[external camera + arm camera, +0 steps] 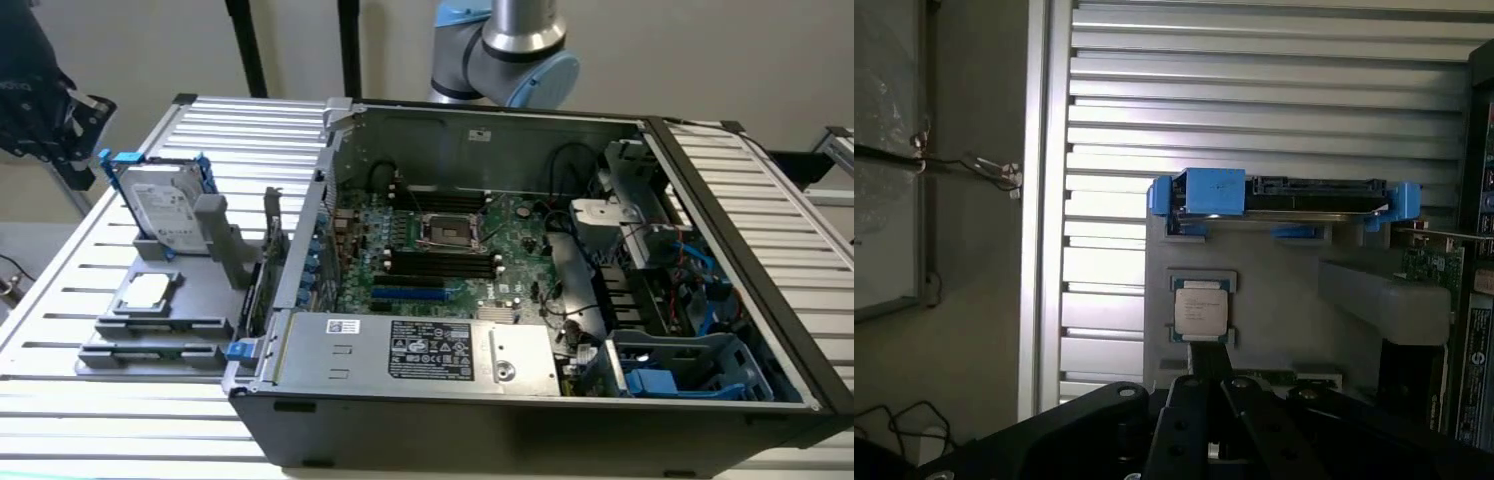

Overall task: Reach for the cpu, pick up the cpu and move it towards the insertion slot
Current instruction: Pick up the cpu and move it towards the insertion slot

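**Q:** Gripper status?
**A:** Gripper (1211, 372): shut on nothing. It is apart from the cpu (1202, 307), which lies flat in the grey holder (1274, 270).

**Q:** Position in the exterior view?
**A:** The cpu is at 9 o'clock from the insertion slot (447, 230), outside the computer case (534, 420). The hard drive (163, 205) stands at the cpu's 12 o'clock. Cpu print and the power supply label (430, 350) are unreadable.

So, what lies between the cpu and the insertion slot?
In the exterior view, a grey upright block, a card on edge and the case wall separate the cpu from the insertion slot.
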{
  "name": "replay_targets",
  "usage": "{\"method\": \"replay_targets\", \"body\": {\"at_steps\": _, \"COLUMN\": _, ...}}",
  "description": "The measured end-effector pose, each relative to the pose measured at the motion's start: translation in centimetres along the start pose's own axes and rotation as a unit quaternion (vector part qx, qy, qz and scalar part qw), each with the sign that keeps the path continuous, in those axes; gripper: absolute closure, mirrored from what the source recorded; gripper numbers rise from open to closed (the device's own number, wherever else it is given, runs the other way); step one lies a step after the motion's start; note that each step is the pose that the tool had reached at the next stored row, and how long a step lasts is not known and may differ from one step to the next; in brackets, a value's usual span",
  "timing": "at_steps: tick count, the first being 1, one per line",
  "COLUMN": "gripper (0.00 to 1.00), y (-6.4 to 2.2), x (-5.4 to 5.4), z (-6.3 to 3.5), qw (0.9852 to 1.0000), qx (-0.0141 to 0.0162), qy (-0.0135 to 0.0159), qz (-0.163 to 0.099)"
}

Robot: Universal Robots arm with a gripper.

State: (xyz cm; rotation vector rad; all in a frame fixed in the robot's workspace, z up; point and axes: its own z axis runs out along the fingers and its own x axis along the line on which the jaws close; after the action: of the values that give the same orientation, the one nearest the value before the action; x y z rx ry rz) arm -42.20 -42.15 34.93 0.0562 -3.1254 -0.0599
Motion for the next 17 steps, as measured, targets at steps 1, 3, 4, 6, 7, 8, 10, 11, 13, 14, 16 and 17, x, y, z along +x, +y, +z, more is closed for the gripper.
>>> {"method": "replay_targets", "body": {"at_steps": 1, "gripper": 0.89, "y": 0.00, "x": 0.00, "z": 0.00, "qw": 1.0000, "qx": 0.0000, "qy": 0.0000, "qz": 0.000}}
{"method": "replay_targets", "body": {"at_steps": 3, "gripper": 0.89, "y": 0.00, "x": 0.00, "z": 0.00, "qw": 1.0000, "qx": 0.0000, "qy": 0.0000, "qz": 0.000}}
{"method": "replay_targets", "body": {"at_steps": 4, "gripper": 0.88, "y": 0.00, "x": 0.00, "z": 0.00, "qw": 1.0000, "qx": 0.0000, "qy": 0.0000, "qz": 0.000}}
{"method": "replay_targets", "body": {"at_steps": 6, "gripper": 0.82, "y": 0.00, "x": 0.01, "z": 0.00, "qw": 1.0000, "qx": 0.0000, "qy": 0.0000, "qz": 0.000}}
{"method": "replay_targets", "body": {"at_steps": 7, "gripper": 0.76, "y": 0.00, "x": 0.01, "z": 0.00, "qw": 1.0000, "qx": 0.0000, "qy": 0.0000, "qz": 0.000}}
{"method": "replay_targets", "body": {"at_steps": 8, "gripper": 0.70, "y": 0.00, "x": 0.01, "z": 0.00, "qw": 1.0000, "qx": 0.0000, "qy": 0.0000, "qz": 0.000}}
{"method": "replay_targets", "body": {"at_steps": 10, "gripper": 0.64, "y": 0.00, "x": 0.01, "z": 0.00, "qw": 1.0000, "qx": 0.0001, "qy": 0.0001, "qz": 0.000}}
{"method": "replay_targets", "body": {"at_steps": 11, "gripper": 0.58, "y": 0.00, "x": 0.01, "z": 0.02, "qw": 1.0000, "qx": 0.0001, "qy": 0.0001, "qz": 0.000}}
{"method": "replay_targets", "body": {"at_steps": 13, "gripper": 0.53, "y": 0.00, "x": 0.00, "z": 0.13, "qw": 1.0000, "qx": 0.0000, "qy": 0.0000, "qz": 0.000}}
{"method": "replay_targets", "body": {"at_steps": 14, "gripper": 0.47, "y": -0.01, "x": 0.00, "z": 0.21, "qw": 1.0000, "qx": 0.0000, "qy": 0.0000, "qz": 0.000}}
{"method": "replay_targets", "body": {"at_steps": 16, "gripper": 0.41, "y": -0.02, "x": 0.00, "z": 0.49, "qw": 1.0000, "qx": 0.0000, "qy": 0.0000, "qz": 0.000}}
{"method": "replay_targets", "body": {"at_steps": 17, "gripper": 0.41, "y": -0.03, "x": 0.00, "z": 0.68, "qw": 1.0000, "qx": 0.0000, "qy": 0.0000, "qz": 0.000}}
